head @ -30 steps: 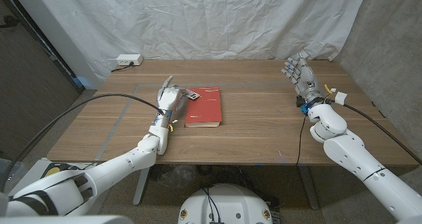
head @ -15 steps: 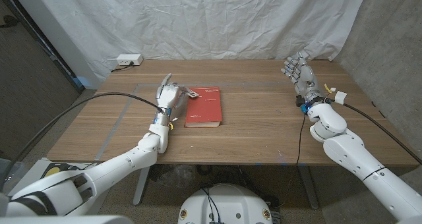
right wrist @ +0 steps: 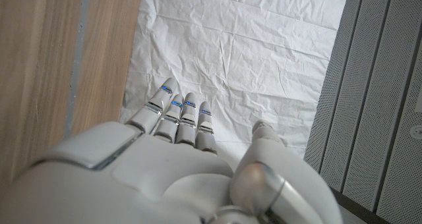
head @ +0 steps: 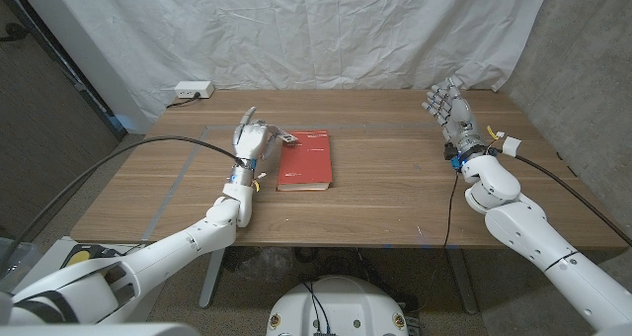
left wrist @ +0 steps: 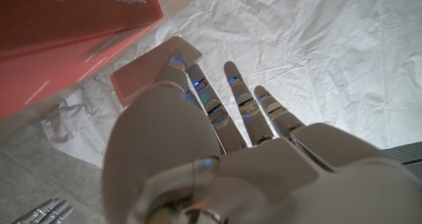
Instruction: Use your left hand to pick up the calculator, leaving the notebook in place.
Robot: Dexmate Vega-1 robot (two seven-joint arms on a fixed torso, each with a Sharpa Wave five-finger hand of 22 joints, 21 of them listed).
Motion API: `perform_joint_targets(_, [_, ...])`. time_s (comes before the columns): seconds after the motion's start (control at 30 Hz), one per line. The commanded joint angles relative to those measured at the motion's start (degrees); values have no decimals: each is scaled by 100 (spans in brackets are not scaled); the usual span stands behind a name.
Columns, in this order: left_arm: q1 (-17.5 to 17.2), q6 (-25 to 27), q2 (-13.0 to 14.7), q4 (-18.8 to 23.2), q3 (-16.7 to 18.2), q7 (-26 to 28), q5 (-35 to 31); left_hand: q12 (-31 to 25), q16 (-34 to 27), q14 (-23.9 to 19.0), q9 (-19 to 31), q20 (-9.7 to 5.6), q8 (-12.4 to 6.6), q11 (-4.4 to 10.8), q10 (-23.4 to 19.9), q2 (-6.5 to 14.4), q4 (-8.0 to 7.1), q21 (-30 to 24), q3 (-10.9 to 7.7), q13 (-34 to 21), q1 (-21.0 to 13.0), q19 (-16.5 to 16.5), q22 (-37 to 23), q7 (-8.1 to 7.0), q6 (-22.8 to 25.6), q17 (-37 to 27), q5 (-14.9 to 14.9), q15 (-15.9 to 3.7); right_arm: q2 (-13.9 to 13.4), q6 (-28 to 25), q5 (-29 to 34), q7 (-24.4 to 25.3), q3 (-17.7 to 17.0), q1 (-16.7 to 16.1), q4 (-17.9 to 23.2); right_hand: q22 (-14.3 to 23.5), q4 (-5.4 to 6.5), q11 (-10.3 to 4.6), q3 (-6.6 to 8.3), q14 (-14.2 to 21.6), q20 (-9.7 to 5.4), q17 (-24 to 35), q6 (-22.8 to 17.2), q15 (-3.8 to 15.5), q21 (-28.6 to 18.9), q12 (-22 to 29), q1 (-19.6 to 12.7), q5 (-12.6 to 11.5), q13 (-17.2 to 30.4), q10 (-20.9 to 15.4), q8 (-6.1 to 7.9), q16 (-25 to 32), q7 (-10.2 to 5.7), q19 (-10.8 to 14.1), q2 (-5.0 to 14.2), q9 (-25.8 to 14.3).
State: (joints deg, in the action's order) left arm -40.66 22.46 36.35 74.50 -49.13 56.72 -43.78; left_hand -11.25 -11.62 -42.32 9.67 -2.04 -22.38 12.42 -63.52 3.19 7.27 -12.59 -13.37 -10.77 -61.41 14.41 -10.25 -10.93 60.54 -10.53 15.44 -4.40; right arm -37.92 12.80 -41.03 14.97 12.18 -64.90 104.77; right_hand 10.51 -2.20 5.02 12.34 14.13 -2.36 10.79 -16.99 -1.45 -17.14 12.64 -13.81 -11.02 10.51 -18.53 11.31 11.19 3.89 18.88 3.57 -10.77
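Left robot hand grasping calculator, apparently lifted off notebook | right robot hand released, fingers apart above bench

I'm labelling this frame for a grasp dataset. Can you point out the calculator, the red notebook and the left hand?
calculator (head: 286, 138), head view, on its end sticking out past the fingers.
red notebook (head: 305, 161), head view, middle of its cover.
left hand (head: 253, 141), head view, on the back of the hand.
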Motion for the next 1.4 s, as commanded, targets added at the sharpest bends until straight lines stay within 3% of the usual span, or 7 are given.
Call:
perform_joint_targets(0.03, [-140,182,149,424,128,-178,-106,-23,3,-71,30,-650,-1,6,-64,32,-15,5,-47,-24,-11,54,-22,-2,174,-9,-28,-747,-25,24,-26,-40,-30,-25,26,22,-46,9,12,67,-10,14,-34,8,5,4,-2,3,29,-50,2,7,-29,45,-25,-22])
perform_joint_targets(0.33, [-269,275,256,730,269,-291,-155,-13,10,-92,37,-649,17,6,-85,24,-19,12,-65,-24,-13,55,-22,0,190,-9,-71,-746,-31,14,-33,-60,-30,-9,33,23,-49,2,11,67,-7,14,-35,13,16,-1,0,3,29,-45,2,4,-28,51,-21,-22])
perform_joint_targets(0.53, [-400,140,277,929,514,-399,147,-9,18,-95,51,-649,23,6,-106,18,-22,16,-76,-25,-13,55,-22,-10,194,-9,-98,-747,-36,17,-28,-54,-34,-31,54,23,-51,6,11,68,-8,14,-34,11,22,0,1,3,29,-50,2,3,-31,54,-19,-22])
perform_joint_targets(1.2, [-650,382,503,1681,847,-747,4,11,35,-106,66,-638,48,7,-128,4,-29,27,-118,-26,-19,54,-23,7,200,-10,-170,-750,-18,107,-35,-92,-62,-86,66,24,-58,9,11,70,-9,14,-37,12,41,-3,1,5,29,-53,3,-1,-22,67,-10,-22])
perform_joint_targets(1.4, [-850,445,426,1963,1101,-934,358,19,45,-100,57,-643,62,3,-128,-10,-27,34,-131,-26,-23,48,-23,16,214,-8,-193,-752,-14,120,-34,-112,-61,-75,48,25,-60,11,9,70,-9,14,-41,12,48,-4,2,5,29,-54,5,-2,-22,69,-10,-22])
